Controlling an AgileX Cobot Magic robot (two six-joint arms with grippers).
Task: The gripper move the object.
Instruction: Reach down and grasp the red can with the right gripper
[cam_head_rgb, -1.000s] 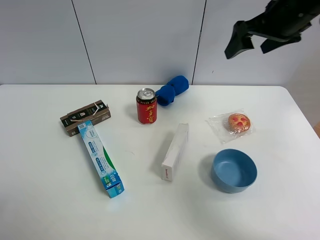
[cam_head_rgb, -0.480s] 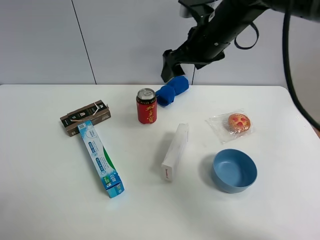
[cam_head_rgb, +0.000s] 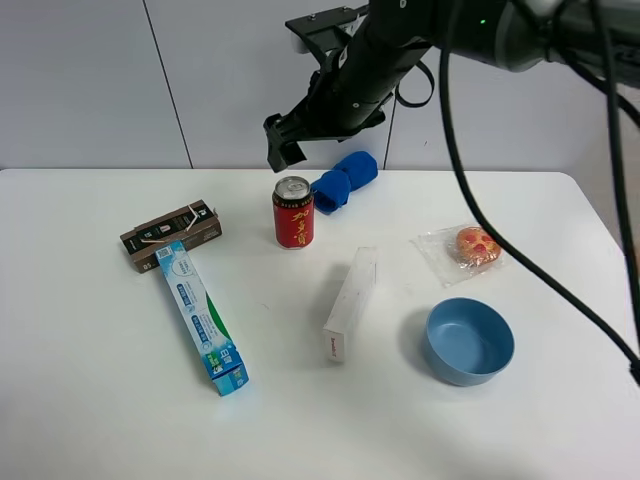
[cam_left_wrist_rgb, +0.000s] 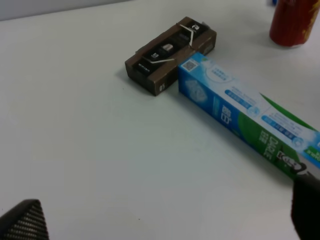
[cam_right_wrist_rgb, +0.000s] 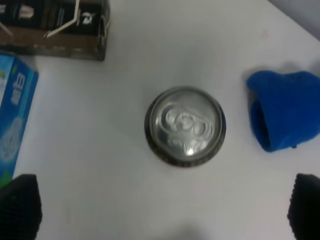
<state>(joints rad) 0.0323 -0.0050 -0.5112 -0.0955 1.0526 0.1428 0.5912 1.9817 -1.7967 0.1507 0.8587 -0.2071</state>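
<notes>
the can (cam_head_rgb: 293, 213) stands just left of the cloth (cam_head_rgb: 344, 181), under the hand (cam_head_rgb: 282, 149).

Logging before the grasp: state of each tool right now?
Left tool: open, holding nothing.
Right tool: open, holding nothing, poised over the can.

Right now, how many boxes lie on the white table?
3: a dark brown carton at the left, a long blue toothpaste box touching it, and a slim white box near the middle.

Lab setting: white table (cam_head_rgb: 100, 400), grey panelled wall (cam_head_rgb: 80, 80)
</notes>
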